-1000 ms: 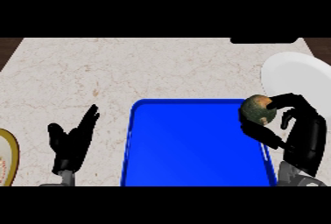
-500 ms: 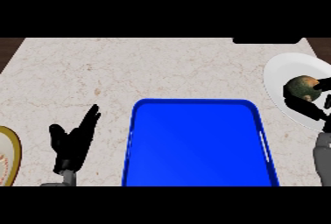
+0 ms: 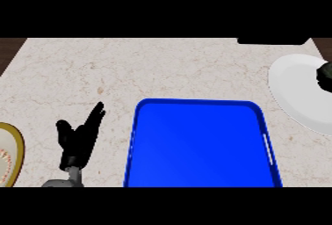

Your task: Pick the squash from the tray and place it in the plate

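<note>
While the blue tray [image 3: 202, 145] at six o'clock carries nothing, the squash [image 3: 325, 74] shows only as a dark green sliver at three o'clock, cut by the view's right edge and lying over the white plate [image 3: 295, 94]. Whether it rests on the plate or hangs above it cannot be told, nor can its long axis. The right robot hand is mostly out of view, so its state cannot be told; by the squash's position it is much the nearer one, probably carrying it. The left robot hand [image 3: 79, 136] rests at eight o'clock on the table [image 3: 162, 70], fingers straight and released, well apart from the squash, which lies toward its two o'clock. A yellow-rimmed dish [image 3: 9, 154] sits at nine o'clock.
</note>
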You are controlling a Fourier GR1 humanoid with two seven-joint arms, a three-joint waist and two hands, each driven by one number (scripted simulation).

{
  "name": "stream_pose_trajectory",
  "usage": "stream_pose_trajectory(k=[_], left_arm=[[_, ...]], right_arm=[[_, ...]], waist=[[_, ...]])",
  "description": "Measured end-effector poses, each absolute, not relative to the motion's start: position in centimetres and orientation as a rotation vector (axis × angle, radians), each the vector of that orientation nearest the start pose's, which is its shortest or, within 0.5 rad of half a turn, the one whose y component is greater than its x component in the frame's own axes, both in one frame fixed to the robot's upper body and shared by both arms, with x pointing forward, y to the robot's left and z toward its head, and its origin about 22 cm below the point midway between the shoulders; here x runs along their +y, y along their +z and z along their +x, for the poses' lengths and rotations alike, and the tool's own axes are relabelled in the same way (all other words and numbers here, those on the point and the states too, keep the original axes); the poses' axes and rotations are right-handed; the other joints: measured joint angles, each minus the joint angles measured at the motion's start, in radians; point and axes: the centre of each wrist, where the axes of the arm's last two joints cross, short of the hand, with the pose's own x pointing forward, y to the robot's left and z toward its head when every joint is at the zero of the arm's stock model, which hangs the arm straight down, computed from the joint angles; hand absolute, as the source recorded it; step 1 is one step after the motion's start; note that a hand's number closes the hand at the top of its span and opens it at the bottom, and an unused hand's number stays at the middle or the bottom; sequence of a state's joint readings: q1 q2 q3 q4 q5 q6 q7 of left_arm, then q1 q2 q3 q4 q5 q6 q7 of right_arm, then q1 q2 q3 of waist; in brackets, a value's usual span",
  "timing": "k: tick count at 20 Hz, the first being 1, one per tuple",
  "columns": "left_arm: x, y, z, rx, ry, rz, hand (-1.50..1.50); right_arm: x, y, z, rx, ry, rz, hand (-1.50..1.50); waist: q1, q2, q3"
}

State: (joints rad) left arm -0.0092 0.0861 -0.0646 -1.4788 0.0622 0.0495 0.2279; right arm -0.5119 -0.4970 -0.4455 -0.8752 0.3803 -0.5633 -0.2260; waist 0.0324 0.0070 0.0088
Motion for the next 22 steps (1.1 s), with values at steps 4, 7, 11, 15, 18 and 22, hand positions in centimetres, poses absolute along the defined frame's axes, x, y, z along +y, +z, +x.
stream_pose_trajectory(k=[4,7,11,15,18,22], left_arm=[[23.2,-1.8,24.4,-1.271,-0.041,0.009,0.0],[23.1,-1.6,24.6,-1.278,-0.056,-0.012,0.0],[23.0,-1.5,24.8,-1.277,-0.061,-0.017,0.0],[23.2,-1.5,24.8,-1.276,-0.058,-0.02,0.0],[23.3,-1.7,24.7,-1.278,-0.058,-0.02,0.0],[23.3,-1.7,24.5,-1.274,-0.049,-0.014,0.0]], right_arm=[[-45.3,6.1,33.8,-1.441,-0.058,-1.277,-1.5],[-46.4,5.5,33.7,-1.322,0.039,-1.236,-1.5],[-46.5,4.9,34.2,-1.294,0.083,-1.138,-1.5],[-46.7,4.4,34.1,-1.385,0.059,-1.048,-1.5],[-46.9,4.8,34.3,-1.491,-0.03,-0.997,-1.5],[-48.2,5.0,33.5,-1.581,-0.168,-0.943,-1.5]], waist=[[0.014,0.006,0.0],[0.029,0.012,0.0],[0.036,0.015,0.002],[0.032,0.016,0.004],[0.028,0.015,0.005],[0.02,0.012,0.005]])
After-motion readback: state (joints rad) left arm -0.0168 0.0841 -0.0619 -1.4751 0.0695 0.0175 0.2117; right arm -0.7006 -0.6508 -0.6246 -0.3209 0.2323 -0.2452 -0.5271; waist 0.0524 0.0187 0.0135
